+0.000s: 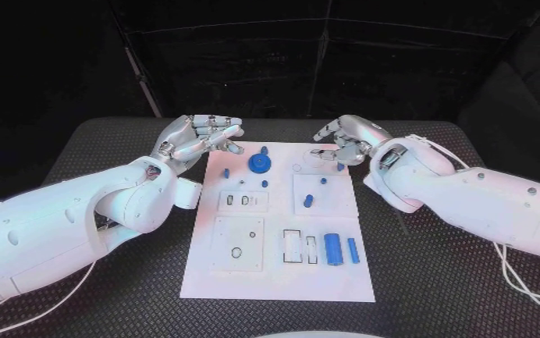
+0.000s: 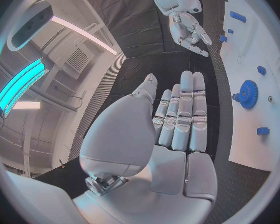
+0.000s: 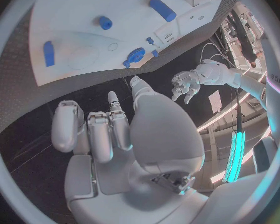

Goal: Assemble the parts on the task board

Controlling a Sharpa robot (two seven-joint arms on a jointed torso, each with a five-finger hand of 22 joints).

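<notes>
The white task board lies in the middle of the table. A blue gear stands near its far edge, with small blue pegs scattered around it. A blue cylinder and a thin blue bar lie at the near right. My left hand hovers over the board's far left corner, fingers straight and apart from the thumb, holding nothing. My right hand hovers over the far right corner, fingers loosely bent, nothing in them. The left wrist view shows the left hand beside the gear.
A black ribbed mat covers the table on all sides of the board. White cables trail off my right forearm at the right side. Rectangular slots and an oval hole are cut into the board's near half.
</notes>
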